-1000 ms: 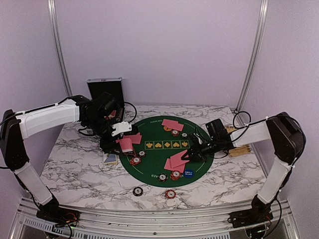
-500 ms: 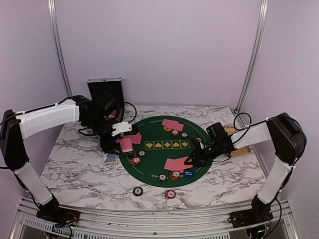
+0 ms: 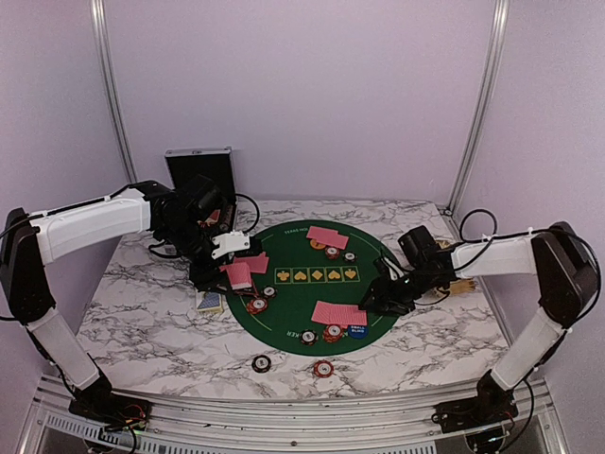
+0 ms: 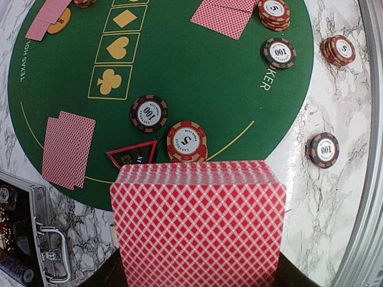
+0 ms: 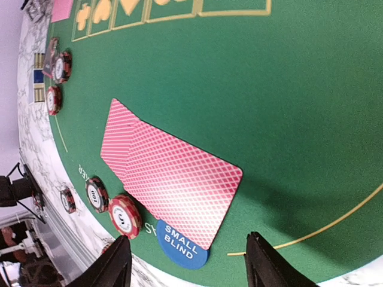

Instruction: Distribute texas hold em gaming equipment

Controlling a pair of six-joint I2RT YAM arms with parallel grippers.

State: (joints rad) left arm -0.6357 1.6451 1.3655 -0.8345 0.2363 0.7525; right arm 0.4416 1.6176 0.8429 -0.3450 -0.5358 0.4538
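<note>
The left claw (image 3: 236,268) is clamped on a deck of pink-red-backed playing cards (image 4: 197,221) above the edge of the round green felt mat (image 4: 197,78) on the marble tabletop (image 3: 142,312). The right claw (image 5: 187,251), parted and empty, hovers by two overlapping pink-red-backed cards (image 5: 173,179) lying on the mat, one corner over a round blue marker disc (image 5: 179,244)

A slightly fanned deck of cards (image 4: 197,224), red-diamond backs showing, was held upright over the left edge of the green mat (image 4: 197,78). Two overlapping face-down cards (image 5: 173,179) lay on the mat's near right part, one corner touching the blue "SMALL BLIND" disc (image 5: 181,244). A red-orange chip stack (image 5: 124,216) sat just beside that disc. A black triangular marker (image 4: 133,155) lay flat beside a second stack (image 4: 187,142).
</note>
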